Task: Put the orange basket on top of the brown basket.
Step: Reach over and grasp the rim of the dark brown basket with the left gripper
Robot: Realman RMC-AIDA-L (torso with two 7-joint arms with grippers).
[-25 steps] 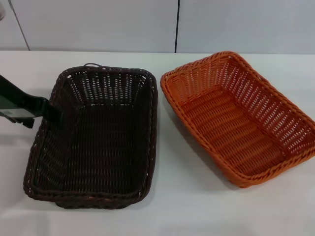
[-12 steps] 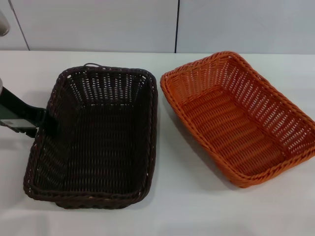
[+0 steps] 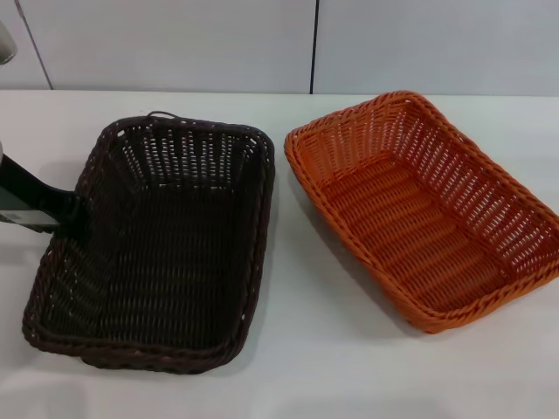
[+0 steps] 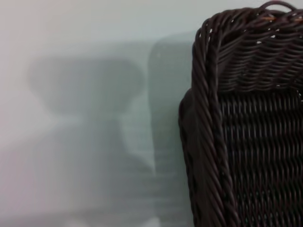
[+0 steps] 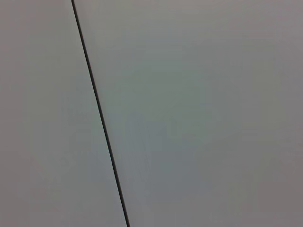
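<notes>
Nearest us, the brown basket (image 3: 153, 249) lay on the white desk (image 3: 332, 367); our left pincer (image 3: 74, 209) touched its left rim, fingers hidden, so we could not tell their state. Farther right sat the orange basket (image 3: 428, 205), apart.

Two woven baskets side by side, apart, both upright and empty.

The very dark brown rectangular wicker basket (image 3: 153, 249) lies on the robot's left; the bright orange rectangular wicker basket (image 3: 428, 205), with open-weave sloping sides and braided rim, sits skewed on the right.
</notes>
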